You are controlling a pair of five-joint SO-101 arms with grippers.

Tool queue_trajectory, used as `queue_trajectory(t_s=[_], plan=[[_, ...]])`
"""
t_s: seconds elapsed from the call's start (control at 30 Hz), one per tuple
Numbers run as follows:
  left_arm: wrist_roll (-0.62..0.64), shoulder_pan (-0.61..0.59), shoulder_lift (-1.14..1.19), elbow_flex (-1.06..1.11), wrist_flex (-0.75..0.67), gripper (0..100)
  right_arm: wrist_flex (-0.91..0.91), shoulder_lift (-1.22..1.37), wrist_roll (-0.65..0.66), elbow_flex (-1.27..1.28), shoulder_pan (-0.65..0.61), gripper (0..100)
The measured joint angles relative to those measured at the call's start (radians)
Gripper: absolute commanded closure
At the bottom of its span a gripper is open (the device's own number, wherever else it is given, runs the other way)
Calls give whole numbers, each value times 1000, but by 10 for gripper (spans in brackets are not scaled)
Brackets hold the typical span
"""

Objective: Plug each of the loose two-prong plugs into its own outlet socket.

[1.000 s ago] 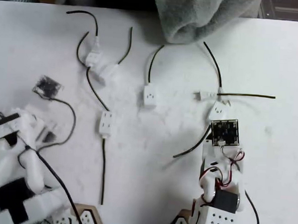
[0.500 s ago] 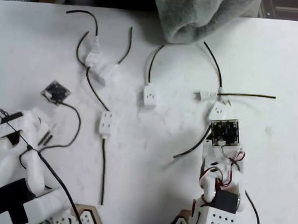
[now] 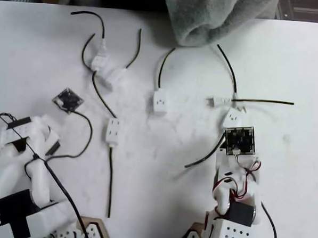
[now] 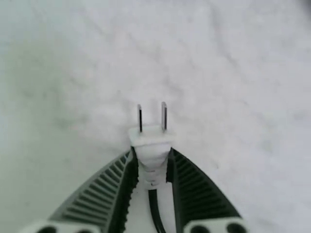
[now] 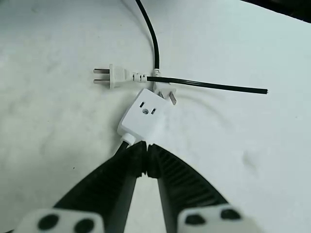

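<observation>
My left gripper is shut on a white two-prong plug, prongs pointing away over bare table; that arm stands at the near left. My right gripper is shut just behind a white outlet socket, and the socket's black cord runs beside one finger. Beyond this socket lies a loose plug on a black cord, with a second small plug against the socket's far edge. Two more free sockets lie mid-table.
At the back left, two white cord ends lie close together among looping black cords. A grey towel covers the table's far edge. The left arm's camera board trails a thin looping cable.
The left arm has swung its wrist and camera board to the right, toward the table's middle. The right arm, sockets and loose plugs have stayed put.
</observation>
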Motion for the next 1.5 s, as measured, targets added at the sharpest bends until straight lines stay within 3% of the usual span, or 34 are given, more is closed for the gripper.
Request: queue_trajectory(t_s=[0.07,0.17,0.3,0.57,0.73,0.97,1.17,1.5], plan=[[-17,0,-2,-2,37,916,0,0,0,0,0,978],[-92,0,-2,-17,100,758,0,0,0,0,0,978],[-48,0,0,-64,163,638,0,0,0,0,0,978],[109,0,11,-190,226,738,0,0,0,0,0,978],[238,-8,203,-342,267,740,0,0,0,0,0,978],[229,-37,689,-806,637,740,0,0,6,0,-25,978],[219,-38,971,-1181,908,740,0,0,5,0,-26,978],[250,-31,1028,-1263,956,740,0,0,5,0,-26,978]])
